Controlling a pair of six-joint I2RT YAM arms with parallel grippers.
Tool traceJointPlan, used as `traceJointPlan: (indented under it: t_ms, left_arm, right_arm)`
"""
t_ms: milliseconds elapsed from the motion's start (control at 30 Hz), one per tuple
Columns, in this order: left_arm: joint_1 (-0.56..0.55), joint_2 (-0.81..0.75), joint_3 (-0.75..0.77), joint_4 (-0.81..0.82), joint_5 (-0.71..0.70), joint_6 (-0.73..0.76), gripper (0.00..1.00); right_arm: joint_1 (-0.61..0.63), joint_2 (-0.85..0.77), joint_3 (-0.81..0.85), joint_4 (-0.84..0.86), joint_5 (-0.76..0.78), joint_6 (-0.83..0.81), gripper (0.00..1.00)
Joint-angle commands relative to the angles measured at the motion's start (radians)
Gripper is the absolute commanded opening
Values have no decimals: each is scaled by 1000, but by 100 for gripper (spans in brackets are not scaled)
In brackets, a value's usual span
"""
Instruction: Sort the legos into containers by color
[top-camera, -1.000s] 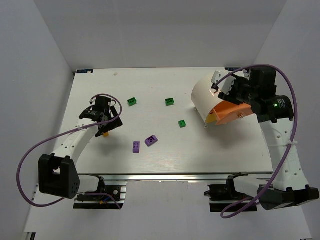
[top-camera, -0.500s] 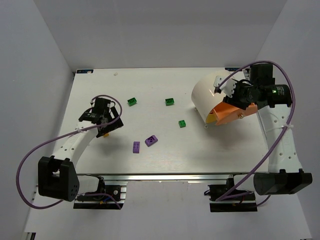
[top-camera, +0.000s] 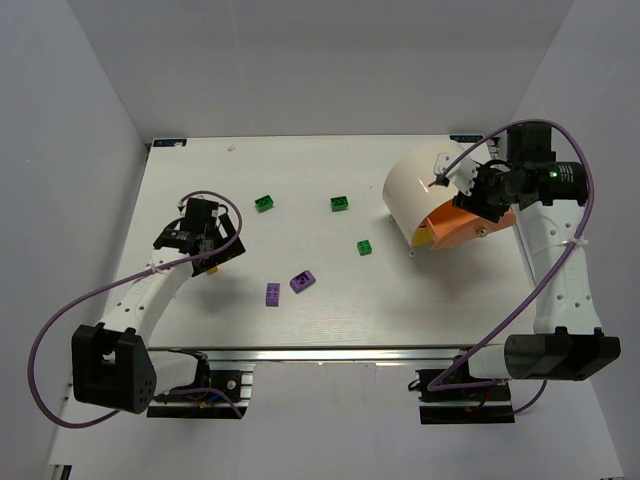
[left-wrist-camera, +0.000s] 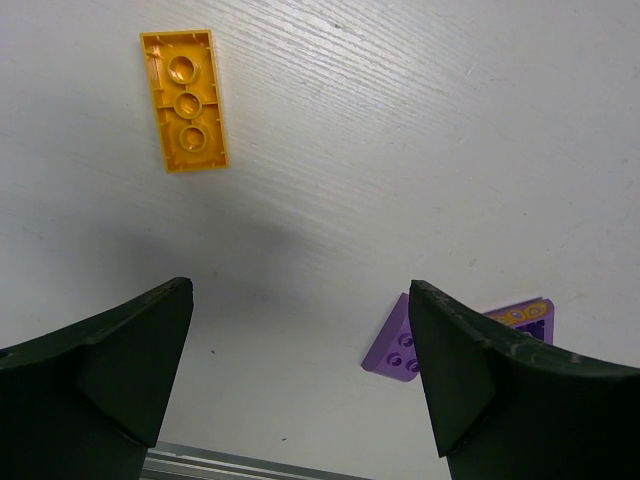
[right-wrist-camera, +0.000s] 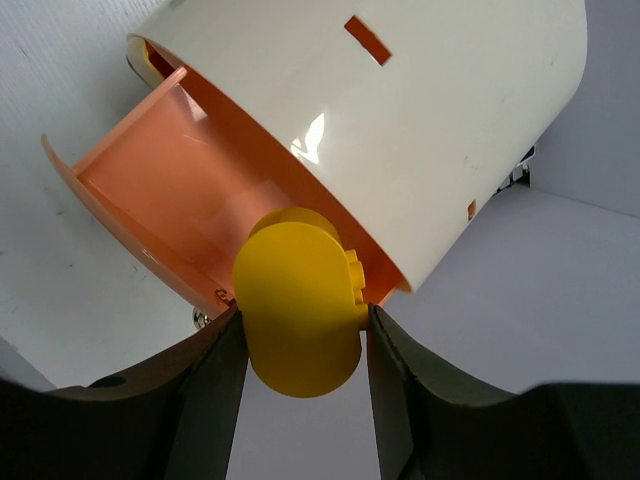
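A large cream-white cylindrical plastic tub (top-camera: 415, 188) is seen lying on its side on the white table (top-camera: 300, 160), its translucent orange flat face (top-camera: 462, 226) swung partly open at the nearer end. All other places are given from this tub.

The right gripper (right-wrist-camera: 300, 345) is held against the tub's right side, at the edge where the orange face (right-wrist-camera: 165, 195) meets the cream wall (right-wrist-camera: 430, 120). A rounded, oval, yellow-orange plastic piece (right-wrist-camera: 298, 310) with small side studs is clamped between the two dark fingers (right-wrist-camera: 205, 395). The piece is placed right at the tub's rim; whether it touches the rim cannot be told. In the overhead view this gripper (top-camera: 452, 180) is seen over the upper right of the tub.

Three small green studded bricks are spread out to the left of the tub: one (top-camera: 340, 204) near it, one (top-camera: 365, 247) near it and closer to the arm bases, and one (top-camera: 264, 203) further left. Two purple studded bricks (top-camera: 302, 281) (top-camera: 272, 294) are found side by side also to the left of the tub and nearer the front edge.

The left gripper (top-camera: 205, 250) is held well apart from the tub, beyond all the bricks on its left. Its fingers (left-wrist-camera: 120, 360) are spread fully and nothing is gripped between them; bare table and part of a purple brick are seen in the gap (left-wrist-camera: 300, 290). A flat orange rectangular plate (left-wrist-camera: 188, 100), three round rings showing on its upturned face, is seen lying ahead of the left finger, apart from it. The purple bricks (left-wrist-camera: 403, 345) are partly hidden behind the right finger.
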Motion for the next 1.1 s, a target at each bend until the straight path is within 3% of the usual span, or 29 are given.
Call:
traceJointPlan:
  t_ms: [0,33,333,500,633,667,700,733,767,833,900,933,1033,1067]
  left_arm:
    - [6,-23,12,-1,-5,-1,98]
    - [6,-23,14,-1,-5,1,98]
    - [6,-16,29,-13,-13,-4,98]
    - [6,-6,38,-22,-22,-13,97]
    - [15,17,66,-47,-42,-21,88]
    - [15,33,86,-50,-49,-21,83]
    - [26,40,95,-55,-54,-18,73]
    - [26,48,106,-62,-60,-15,68]
    - [37,72,126,-68,-69,-12,62]
    - [49,97,144,-81,-79,-1,51]
    - [77,137,167,-91,-103,4,52]
    - [77,148,172,-102,-111,4,56]
    - [100,191,181,-110,-152,11,84]
    - [110,200,179,-107,-154,14,87]
  right_arm:
    - [-7,8,21,-30,9,-357,53]
    - [-9,9,19,-25,7,-359,57]
    - [-51,5,4,13,-19,-360,60]
    - [-59,21,125,11,-181,-256,54]
    - [-48,26,208,56,-409,25,33]
    - [-48,12,161,120,-510,84,29]
    - [-36,-4,122,170,-558,155,22]
    - [-32,-46,75,228,-600,237,0]
    - [-24,-67,-38,336,-687,391,0]
    - [51,-133,-154,433,-740,489,0]
    - [143,-158,-291,562,-734,635,0]
    - [174,-166,-318,582,-723,655,20]
    - [252,-178,-392,683,-653,749,45]
    - [263,-178,-395,682,-622,746,47]
